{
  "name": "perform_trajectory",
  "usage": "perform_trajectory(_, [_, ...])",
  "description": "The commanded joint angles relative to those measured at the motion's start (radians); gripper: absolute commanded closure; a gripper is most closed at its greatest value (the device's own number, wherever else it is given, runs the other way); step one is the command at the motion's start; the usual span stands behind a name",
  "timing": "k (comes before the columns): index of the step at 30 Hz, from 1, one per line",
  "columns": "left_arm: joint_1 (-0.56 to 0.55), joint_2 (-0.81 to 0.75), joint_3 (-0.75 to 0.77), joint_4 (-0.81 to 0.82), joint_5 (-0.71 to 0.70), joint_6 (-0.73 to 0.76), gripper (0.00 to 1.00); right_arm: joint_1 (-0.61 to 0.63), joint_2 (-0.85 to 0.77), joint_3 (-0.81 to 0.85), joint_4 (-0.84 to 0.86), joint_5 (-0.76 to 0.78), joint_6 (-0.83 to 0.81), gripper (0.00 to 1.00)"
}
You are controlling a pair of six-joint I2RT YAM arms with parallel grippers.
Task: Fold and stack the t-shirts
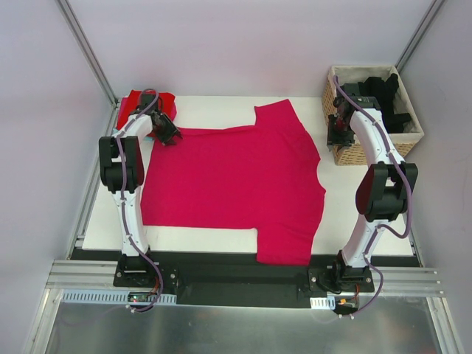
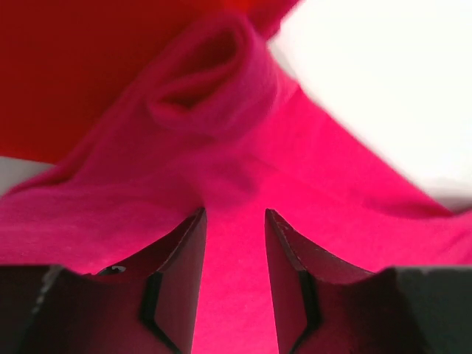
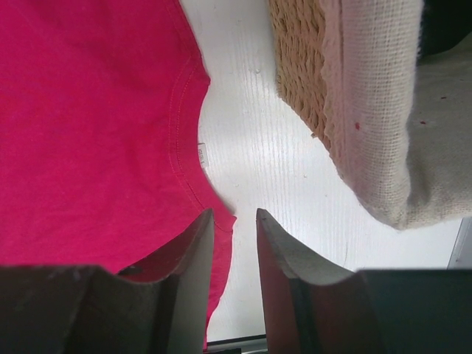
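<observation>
Left end effector (image 2: 234,214) released, jaws parted over rumpled hem corner (image 2: 206,81) of magenta-pink t-shirt (image 1: 236,184), seemingly to pinch it; right end effector (image 3: 233,214) released, poised at collar (image 3: 186,140).

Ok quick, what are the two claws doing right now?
Left claw: open, over the pink t-shirt, gripping nothing.
Right claw: open, holding nothing.

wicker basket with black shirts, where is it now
In the top view, the woven wicker basket sits at the far right corner of the table, just right of the spread magenta-pink t-shirt.
</observation>
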Motion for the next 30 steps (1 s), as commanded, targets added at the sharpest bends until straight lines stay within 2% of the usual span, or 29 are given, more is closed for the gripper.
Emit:
perform_trajectory(1, [-0.001, 0.013, 0.069, -0.009, -0.088, -0.003, 0.63, -0.005, -0.036, -0.001, -0.015, 0.022, -0.019, 0.67])
perform_trajectory(9, [-0.004, 0.048, 0.133, -0.009, -0.097, -0.037, 0.63, -0.007, -0.031, 0.000, -0.021, 0.025, -0.035, 0.67])
perform_trajectory(30, [-0.012, 0.093, 0.176, -0.009, -0.125, -0.077, 0.64, -0.008, -0.011, 0.005, -0.028, 0.013, -0.049, 0.68])
